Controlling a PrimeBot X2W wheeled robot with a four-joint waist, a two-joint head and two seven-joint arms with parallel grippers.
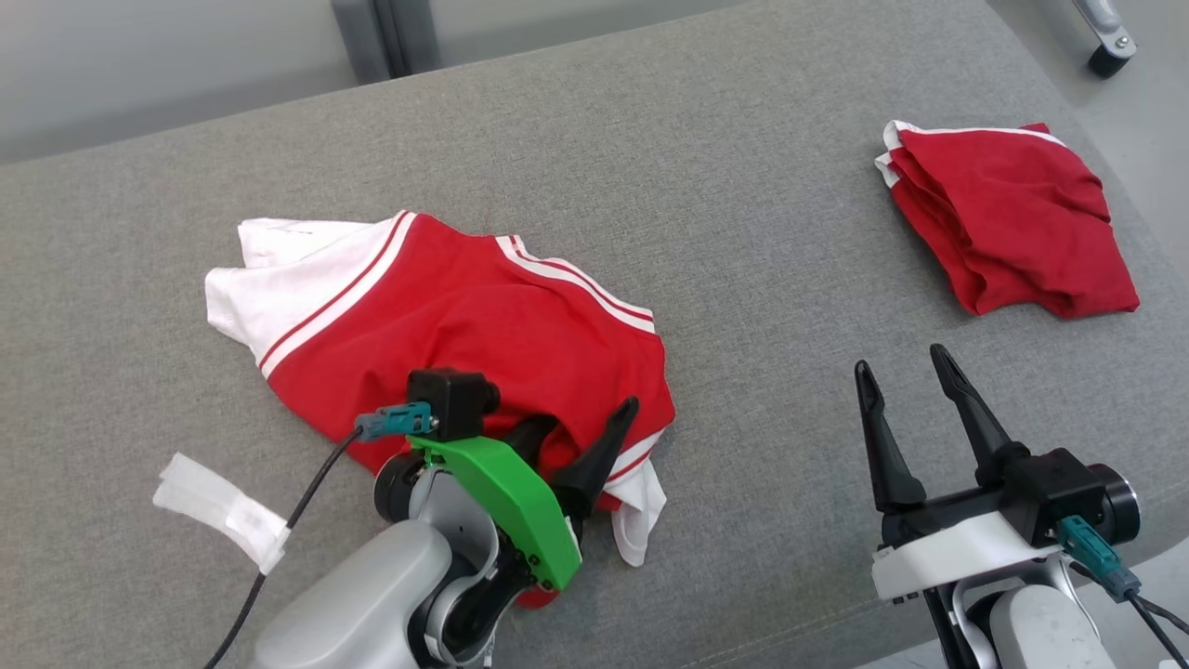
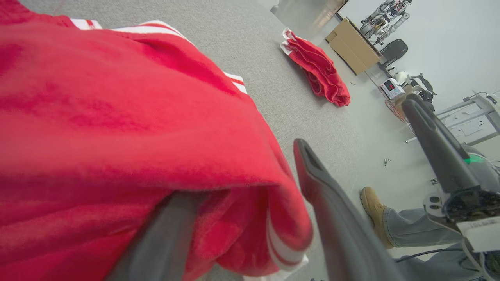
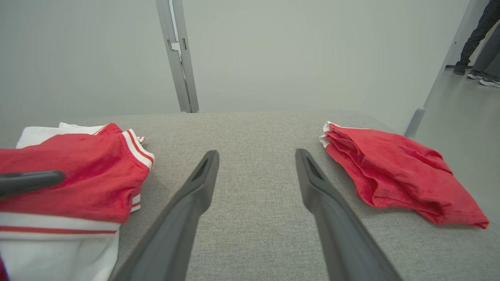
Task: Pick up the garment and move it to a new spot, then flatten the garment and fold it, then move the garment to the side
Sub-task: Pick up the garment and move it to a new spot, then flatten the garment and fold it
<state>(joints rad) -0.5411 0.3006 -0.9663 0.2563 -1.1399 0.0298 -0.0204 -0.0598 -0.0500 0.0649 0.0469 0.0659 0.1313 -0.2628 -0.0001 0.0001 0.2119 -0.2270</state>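
I am holding my left tool [image 1: 583, 423] wide open, 1 finger tucked under the near hem of the garment [image 1: 464, 307] lying just ahead, aiming to close deep on that fold, my right tool [image 1: 901, 360] idling open, empty.

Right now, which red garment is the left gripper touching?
The red-and-white striped garment at left; the left gripper has one finger under its edge. The folded red garment lies apart, far right.

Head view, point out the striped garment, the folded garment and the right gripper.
striped garment [image 1: 464, 316], head view, its red middle.
folded garment [image 1: 1012, 223], head view, its top layer.
right gripper [image 1: 902, 360], head view, midway between its fingertips.
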